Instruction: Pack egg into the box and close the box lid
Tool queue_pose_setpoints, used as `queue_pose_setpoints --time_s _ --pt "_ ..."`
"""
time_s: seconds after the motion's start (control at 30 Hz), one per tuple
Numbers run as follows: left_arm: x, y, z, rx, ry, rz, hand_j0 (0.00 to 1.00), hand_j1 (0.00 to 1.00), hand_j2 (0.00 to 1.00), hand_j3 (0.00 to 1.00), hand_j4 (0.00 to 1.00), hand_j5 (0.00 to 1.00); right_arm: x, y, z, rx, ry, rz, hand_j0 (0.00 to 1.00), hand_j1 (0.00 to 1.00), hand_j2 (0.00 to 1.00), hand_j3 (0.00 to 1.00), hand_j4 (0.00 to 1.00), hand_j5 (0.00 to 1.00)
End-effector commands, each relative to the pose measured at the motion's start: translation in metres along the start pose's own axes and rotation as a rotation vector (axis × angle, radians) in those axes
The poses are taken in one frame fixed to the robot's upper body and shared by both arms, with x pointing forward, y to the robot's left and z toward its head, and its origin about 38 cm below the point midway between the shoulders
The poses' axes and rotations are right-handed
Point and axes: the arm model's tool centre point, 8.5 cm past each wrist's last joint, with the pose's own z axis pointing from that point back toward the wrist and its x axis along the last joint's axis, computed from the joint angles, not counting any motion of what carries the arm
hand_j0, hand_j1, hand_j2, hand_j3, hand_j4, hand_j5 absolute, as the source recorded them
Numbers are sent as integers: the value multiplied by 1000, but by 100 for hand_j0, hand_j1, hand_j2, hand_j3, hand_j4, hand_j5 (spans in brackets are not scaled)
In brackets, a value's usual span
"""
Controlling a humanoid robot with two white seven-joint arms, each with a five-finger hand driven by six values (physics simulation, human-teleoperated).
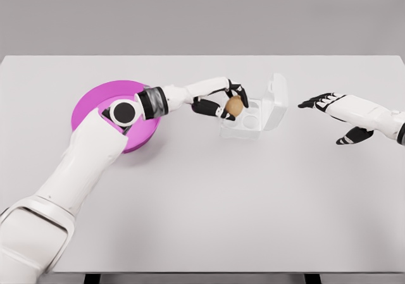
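Observation:
A brown egg (235,105) is held in my left hand (223,102), whose dark fingers curl around it just above the left side of the white egg box (250,124). The box stands near the table's middle with its lid (276,100) raised upright on the right side. Its round cups show beside the egg. My right hand (329,110) hovers to the right of the lid, apart from it, fingers spread and holding nothing.
A magenta bowl (101,100) lies at the left, partly hidden under my left forearm. The white table (202,208) stretches wide in front of the box, with its front edge near the bottom of the view.

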Motion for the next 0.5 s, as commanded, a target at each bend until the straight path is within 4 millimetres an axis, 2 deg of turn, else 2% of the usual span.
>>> queue_pose_setpoints --time_s 0.0,0.27,0.33,0.37,0.47 --pt "-4 -4 -3 0 7 24 47 47 47 47 47 47 0 -1 1 -4 0 -5 100 100 100 100 100 100" --pt "-1 -2 -8 -1 1 22 49 49 49 49 49 49 -1 -1 1 -4 2 -4 100 100 100 100 100 100" --pt "-1 -2 -8 -1 1 22 55 55 55 55 55 55 -1 -1 2 -4 2 -2 100 100 100 100 100 100" --pt "-1 -2 -8 -1 1 22 62 62 62 62 62 62 -2 -1 3 -4 5 -3 100 100 100 100 100 100" --pt "-1 -2 -8 -1 1 22 69 69 69 69 69 69 -2 -2 3 -5 2 0 100 100 100 100 100 100"
